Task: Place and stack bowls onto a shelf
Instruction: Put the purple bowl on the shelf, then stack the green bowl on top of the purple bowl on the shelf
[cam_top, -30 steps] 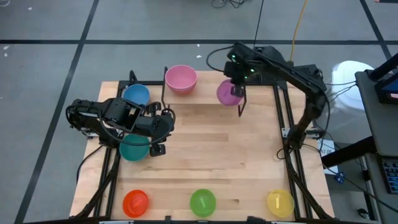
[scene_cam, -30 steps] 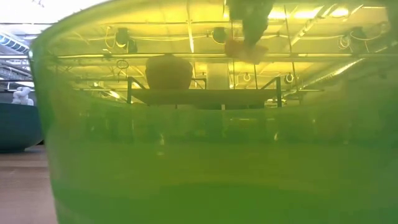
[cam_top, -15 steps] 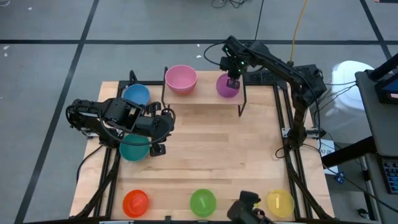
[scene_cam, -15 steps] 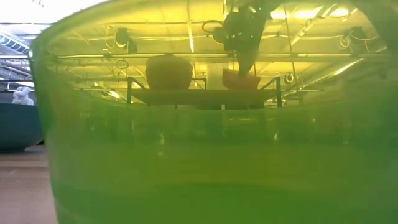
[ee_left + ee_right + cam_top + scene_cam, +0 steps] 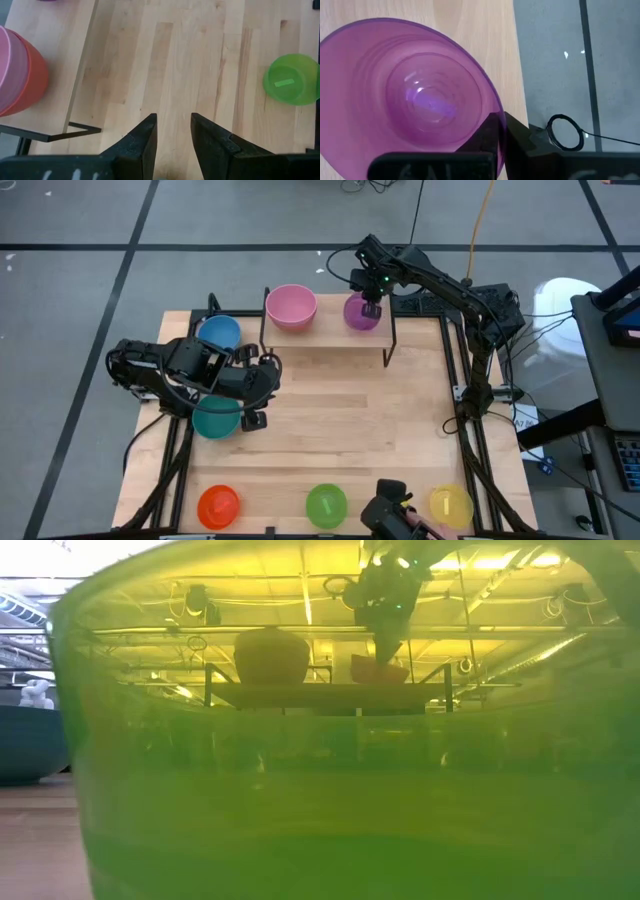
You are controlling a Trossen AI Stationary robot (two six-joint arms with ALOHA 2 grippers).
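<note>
The shelf (image 5: 325,340) stands at the table's far side. On its left part a pink bowl (image 5: 291,307) sits nested in a red bowl (image 5: 37,75). My right gripper (image 5: 372,292) is shut on a purple bowl (image 5: 360,315) on the shelf's right part. My left gripper (image 5: 172,132) is open and empty at the table's left, over a teal bowl (image 5: 213,420). A blue bowl (image 5: 218,332) rests on the table left of the shelf. Orange (image 5: 218,505), green (image 5: 326,505) and yellow (image 5: 450,505) bowls rest along the near edge. My right gripper holds the purple bowl by its rim (image 5: 492,100), on the side nearest the shelf's far edge. One finger (image 5: 487,132) is inside the bowl and the other outside. The fingers come from above, pointing down. The bowl stands upright with its base at the shelf board (image 5: 470,20).
The green bowl (image 5: 320,790) fills the low view, and the shelf shows through it. A dark object (image 5: 395,515) shows at the near edge between the green and yellow bowls. Bare tabletop (image 5: 340,420) lies between the shelf and the near row.
My right gripper has gone down and toward the far edge with the purple bowl, which has come down from above the shelf onto its right part, still upright. A dark object has come into view at the near edge.
</note>
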